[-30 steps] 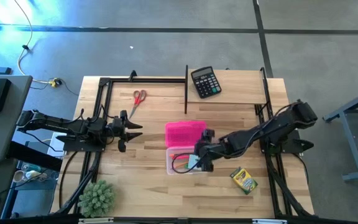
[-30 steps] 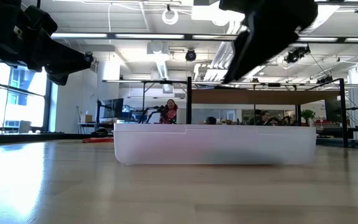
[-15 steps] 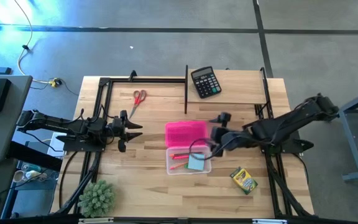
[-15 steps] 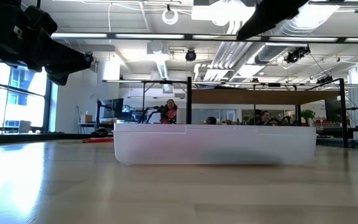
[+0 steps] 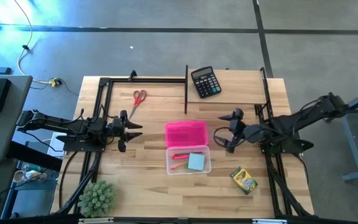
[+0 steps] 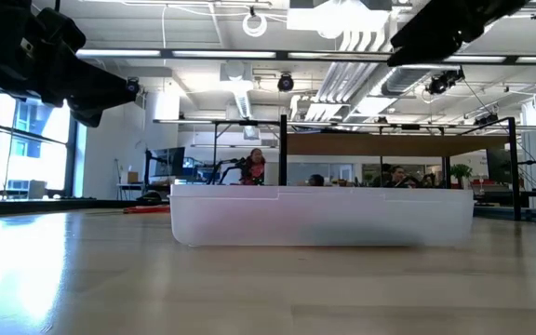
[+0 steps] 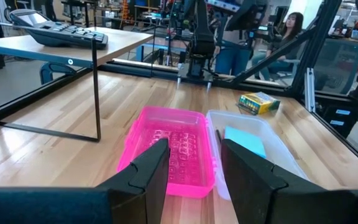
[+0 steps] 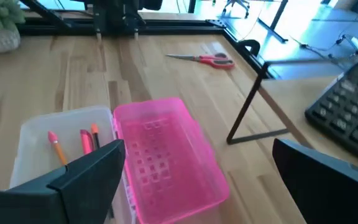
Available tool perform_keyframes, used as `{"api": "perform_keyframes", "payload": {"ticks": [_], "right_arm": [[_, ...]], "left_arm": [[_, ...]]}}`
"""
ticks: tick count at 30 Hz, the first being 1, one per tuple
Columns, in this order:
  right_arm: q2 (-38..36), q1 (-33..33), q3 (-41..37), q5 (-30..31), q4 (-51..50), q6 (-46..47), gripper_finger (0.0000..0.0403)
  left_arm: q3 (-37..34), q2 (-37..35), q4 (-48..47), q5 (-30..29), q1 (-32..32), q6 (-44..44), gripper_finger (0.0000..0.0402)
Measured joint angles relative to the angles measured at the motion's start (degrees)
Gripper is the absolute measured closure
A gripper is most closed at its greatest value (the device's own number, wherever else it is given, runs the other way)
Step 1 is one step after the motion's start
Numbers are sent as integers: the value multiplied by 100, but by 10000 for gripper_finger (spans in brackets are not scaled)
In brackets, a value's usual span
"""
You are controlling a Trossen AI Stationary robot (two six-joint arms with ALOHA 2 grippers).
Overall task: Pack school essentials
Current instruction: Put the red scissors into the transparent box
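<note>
A clear box (image 5: pixel 188 160) stands mid-table with its pink lid (image 5: pixel 186 132) lying open on its far side. In the box lie pink and orange pens or pencils (image 8: pixel 86 140) and a light-blue square (image 5: pixel 196 162). Red-handled scissors (image 5: pixel 138 98) lie flat at the far left. The yellow-green crayon box (image 5: pixel 243 180) lies flat at the near right. My right gripper (image 5: pixel 224 132) hangs open above the table, right of the lid, holding nothing. My left gripper (image 5: pixel 135 130) waits open at the left, pointing at the lid (image 7: pixel 169 149).
A black calculator (image 5: pixel 205 81) sits on a raised shelf at the far edge, with a thin black post (image 8: pixel 247 106) standing to its left. A fuzzy green plant ball (image 5: pixel 97 198) sits at the near left corner. Black frame rails run along both sides.
My right gripper has drawn back from over the clear box toward the table's right edge, rising and tipping up nearer to level, open throughout. The light-blue square, earlier partly under the gripper, now lies uncovered in the box.
</note>
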Motion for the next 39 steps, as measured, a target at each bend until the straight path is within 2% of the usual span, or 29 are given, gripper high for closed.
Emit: {"api": "perform_keyframes", "payload": {"ticks": [5, 11, 15, 21, 24, 28, 33, 37, 39], "right_arm": [[-308, 0, -369, 88, 297, 338, 4], [-343, 0, -493, 113, 693, 314, 4], [-338, 0, -493, 111, 901, 110, 4], [-338, 0, -493, 83, 1006, -223, 4], [-338, 0, -493, 83, 1006, -233, 4], [-338, 0, -493, 68, 1006, -204, 4], [-338, 0, -493, 66, 1006, -165, 4], [-338, -1, -493, 66, 1006, -100, 4], [-338, 0, -493, 65, 1006, -68, 4]], "left_arm": [[0, -1, 14, -26, 0, 8, 266], [0, 1, 148, -192, -3, 153, 266], [0, 1, 183, -481, 0, -170, 266], [0, 1, 624, -655, 0, -197, 263], [0, 0, 820, -739, 2, 28, 252], [0, 1, 1092, -985, 0, 456, 217], [39, -5, 1970, -1374, 34, 891, 170], [480, 94, 1818, -1689, 304, 1141, 162], [838, 284, 1437, -1776, 535, 1033, 164]]}}
